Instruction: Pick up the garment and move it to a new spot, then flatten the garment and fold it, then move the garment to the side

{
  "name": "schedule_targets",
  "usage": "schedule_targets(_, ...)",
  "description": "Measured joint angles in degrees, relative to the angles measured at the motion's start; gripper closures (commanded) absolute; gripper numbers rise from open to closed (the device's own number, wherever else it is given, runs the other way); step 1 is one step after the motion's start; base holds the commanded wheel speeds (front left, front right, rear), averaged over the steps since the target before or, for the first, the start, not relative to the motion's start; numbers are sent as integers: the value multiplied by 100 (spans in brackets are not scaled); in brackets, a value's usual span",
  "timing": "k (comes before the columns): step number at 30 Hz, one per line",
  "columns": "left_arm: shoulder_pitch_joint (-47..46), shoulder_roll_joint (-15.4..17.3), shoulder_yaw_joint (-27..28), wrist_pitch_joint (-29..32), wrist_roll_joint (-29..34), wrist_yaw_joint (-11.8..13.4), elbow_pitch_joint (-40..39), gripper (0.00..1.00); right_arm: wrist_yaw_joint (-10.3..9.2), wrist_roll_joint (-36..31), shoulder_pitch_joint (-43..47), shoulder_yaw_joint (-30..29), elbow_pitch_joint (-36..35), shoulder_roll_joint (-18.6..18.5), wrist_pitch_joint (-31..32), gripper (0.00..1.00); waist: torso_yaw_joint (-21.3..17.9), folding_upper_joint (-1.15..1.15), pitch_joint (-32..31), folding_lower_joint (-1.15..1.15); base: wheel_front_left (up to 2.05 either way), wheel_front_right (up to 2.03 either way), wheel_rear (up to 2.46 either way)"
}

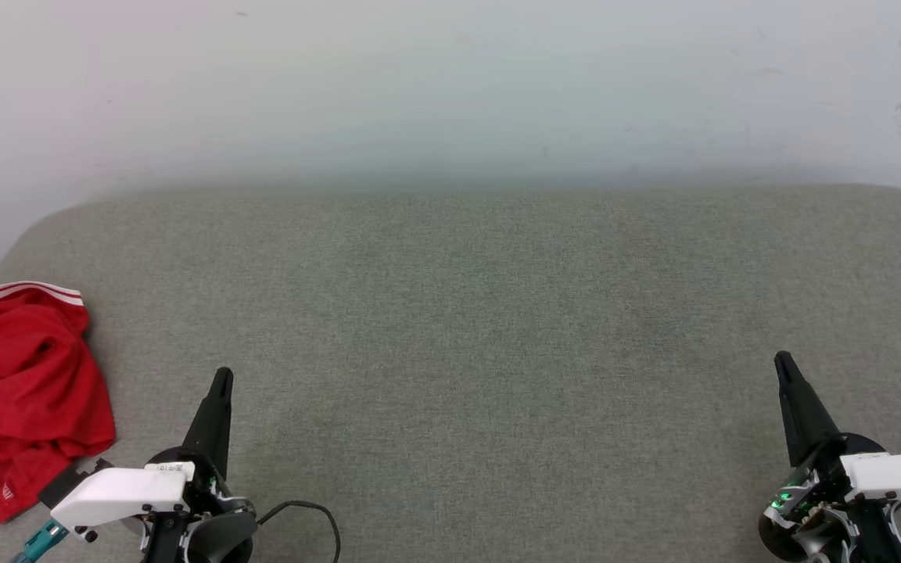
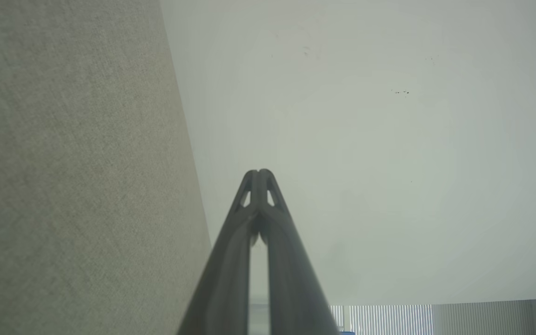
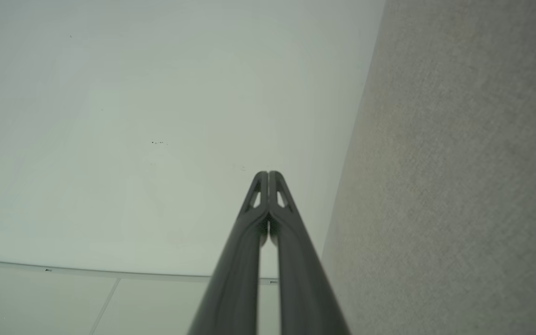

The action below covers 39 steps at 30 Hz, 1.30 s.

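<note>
The garment [image 1: 16, 383], red with a white-and-red striped trim, lies crumpled at the left edge of the grey padded table [image 1: 466, 313], partly cut off by the picture's border. My left gripper [image 1: 223, 375] is shut and empty at the lower left, just right of the garment and apart from it. At the lower right my right gripper [image 1: 782, 360] is also shut and holds nothing. In the left wrist view the left gripper [image 2: 259, 173] has its tips pressed together, and in the right wrist view the right gripper [image 3: 268, 173] stands the same way, both pointing toward the pale wall.
A pale wall [image 1: 450, 86] rises behind the table's rounded far edge. A black cable [image 1: 317, 512] loops on the cloth beside my left wrist. The wall [image 2: 370, 139] and the table's cloth [image 2: 63, 167] show in the left wrist view.
</note>
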Motion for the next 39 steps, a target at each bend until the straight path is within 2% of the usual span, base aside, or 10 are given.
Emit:
schedule_targets(25, 0, 0, -1, 0, 0, 0, 0, 100, 0, 0, 0, -1, 0, 0, -1, 100, 0, 0, 0, 0, 0, 0, 0)
schedule_targets(26, 10, -1, -5, -3, 0, 2, 26, 0, 0, 2, 14, 0, 22, 0, -1, 0, 0, 0, 0, 0, 0, 0, 0)
schedule_targets(30, 166, -18, -55, -21, 0, 8, 171, 0, -1, 2, 187, 16, 147, 11, -36, 0, 0, 0, 1, 0, 0, 0, 0)
schedule_targets(39, 170, -16, -339, -269, 85, 8, 24, 0, -1, -96, 214, 203, -85, 15, -278, 0, 1, 0, 3, 0, 0, 0, 0)
